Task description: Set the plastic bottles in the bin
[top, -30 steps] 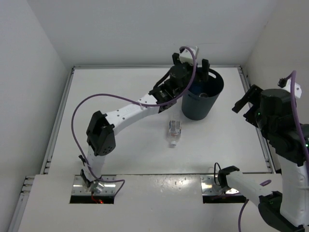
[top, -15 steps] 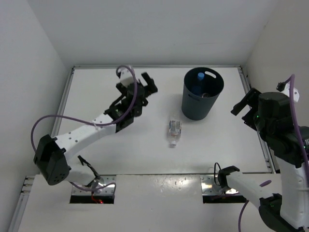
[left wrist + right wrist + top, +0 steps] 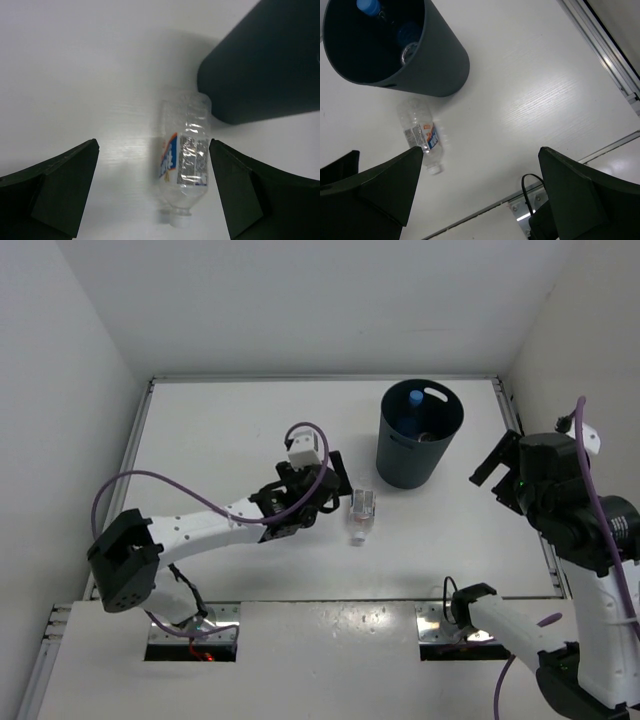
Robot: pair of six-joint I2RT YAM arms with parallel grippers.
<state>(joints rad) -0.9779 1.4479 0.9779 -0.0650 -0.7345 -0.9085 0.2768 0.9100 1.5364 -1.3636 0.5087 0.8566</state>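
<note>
Top view: left hand sits low over the surface, fingers apart and empty. The labelled bottle lies just ahead of its tips. The bin stands beyond, with a blue-capped bottle inside. The right hand is raised, well clear of both.

Left wrist: bottle lies between the spread fingers, untouched, cap nearest the hand, bin just behind.

Right wrist: fingers apart, nothing held. Bin and bottle are well below. A second blue shape in the bin is possibly another cap.

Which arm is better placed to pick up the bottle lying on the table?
Left. The left fingers, open, frame the labelled bottle lying beside the bin; the right fingers look down from higher and farther off.
</note>
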